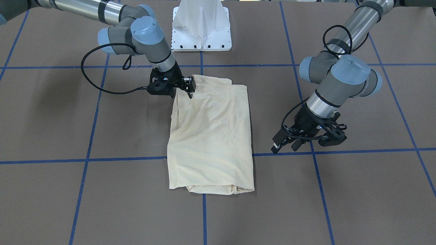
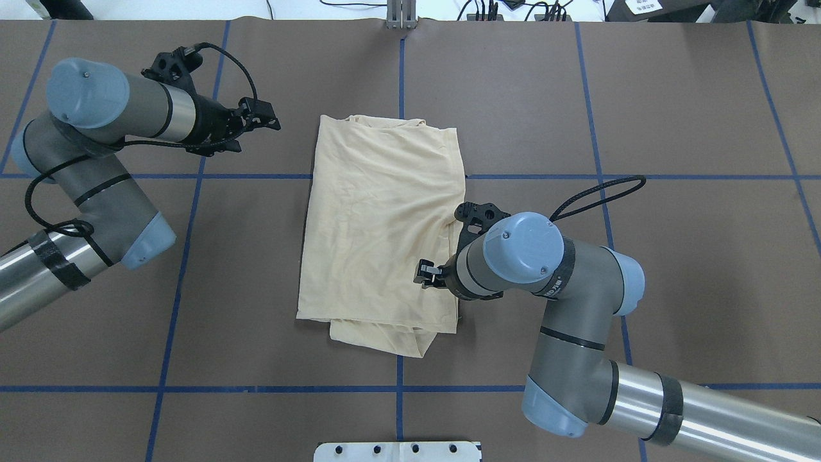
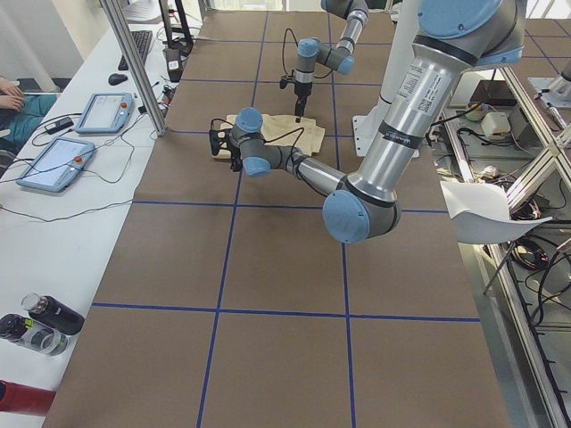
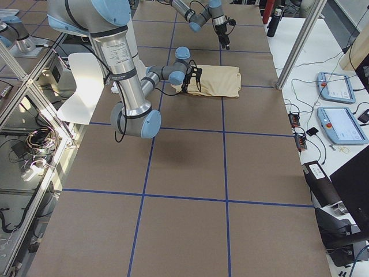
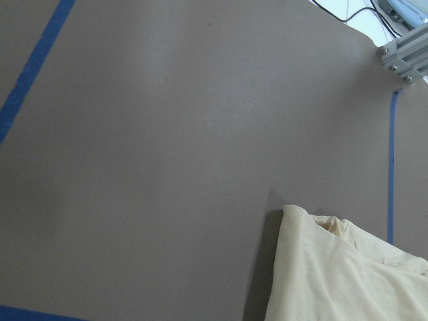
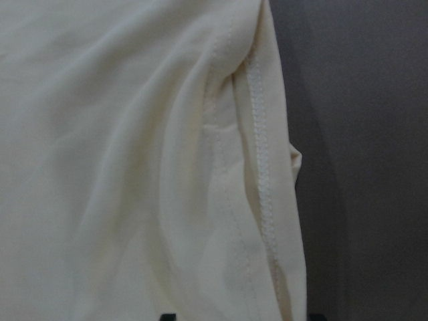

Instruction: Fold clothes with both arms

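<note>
The clothes are one pale cream shirt (image 1: 211, 136) (image 2: 378, 224), lying folded into a tall rectangle on the brown table with a lower layer sticking out at one short end. My right gripper (image 1: 189, 92) (image 2: 423, 274) hangs over the shirt's corner nearest the robot. In the right wrist view its two black tips show apart at the bottom edge, open over the hemmed edge (image 6: 257, 167). My left gripper (image 1: 285, 145) (image 2: 266, 115) is off the cloth, open and holding nothing. The left wrist view shows a corner of the shirt (image 5: 334, 267) and bare table.
The white pedestal base (image 1: 201, 30) stands at the robot's side of the table. Blue tape lines (image 2: 399, 77) grid the brown surface. Along the side bench are control tablets (image 3: 103, 111), bottles (image 3: 45, 316), an aluminium post (image 3: 134, 71) and a person's hand (image 3: 9, 89).
</note>
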Controlling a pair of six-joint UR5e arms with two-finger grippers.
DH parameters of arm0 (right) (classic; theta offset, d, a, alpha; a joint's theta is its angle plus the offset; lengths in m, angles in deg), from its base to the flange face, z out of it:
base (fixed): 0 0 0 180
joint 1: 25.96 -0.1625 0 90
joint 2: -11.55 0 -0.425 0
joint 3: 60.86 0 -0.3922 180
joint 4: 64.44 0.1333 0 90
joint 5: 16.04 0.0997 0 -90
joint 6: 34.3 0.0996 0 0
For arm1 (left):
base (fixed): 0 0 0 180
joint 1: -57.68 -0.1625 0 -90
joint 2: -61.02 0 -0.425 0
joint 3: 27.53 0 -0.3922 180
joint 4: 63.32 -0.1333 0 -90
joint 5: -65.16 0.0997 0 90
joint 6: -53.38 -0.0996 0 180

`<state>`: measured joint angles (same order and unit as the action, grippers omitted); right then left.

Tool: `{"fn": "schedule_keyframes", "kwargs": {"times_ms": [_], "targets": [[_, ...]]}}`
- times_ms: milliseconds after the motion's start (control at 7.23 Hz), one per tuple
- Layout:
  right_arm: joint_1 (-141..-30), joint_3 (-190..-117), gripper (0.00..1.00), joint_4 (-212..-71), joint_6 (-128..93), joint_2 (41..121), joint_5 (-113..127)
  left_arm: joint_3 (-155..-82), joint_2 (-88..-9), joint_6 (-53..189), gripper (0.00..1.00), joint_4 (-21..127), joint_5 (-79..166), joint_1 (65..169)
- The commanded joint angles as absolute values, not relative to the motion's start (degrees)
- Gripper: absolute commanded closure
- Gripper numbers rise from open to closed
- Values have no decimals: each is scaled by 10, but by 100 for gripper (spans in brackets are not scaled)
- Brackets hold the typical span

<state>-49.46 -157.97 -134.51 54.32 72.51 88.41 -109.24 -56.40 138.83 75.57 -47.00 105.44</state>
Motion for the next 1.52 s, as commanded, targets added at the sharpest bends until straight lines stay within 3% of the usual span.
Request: {"fn": "schedule_keyframes", "kwargs": {"times_ms": [0, 691, 830, 1244, 1383], "targets": [[-498, -1583, 30, -1344, 542, 725, 886, -1090, -564, 1388, 0, 756, -470, 1054], [-499, -1558, 33, -1344, 537, 719, 883, -1089, -564, 1389, 0, 756, -468, 1053], [-500, -1559, 39, -1343, 537, 718, 883, -1089, -563, 1389, 0, 756, -468, 1053], [-500, -1562, 100, -1343, 535, 719, 889, -1089, -562, 1388, 0, 756, -468, 1052], [-500, -1566, 100, -1343, 535, 723, 891, -1089, -562, 1388, 0, 756, -468, 1052]]}}
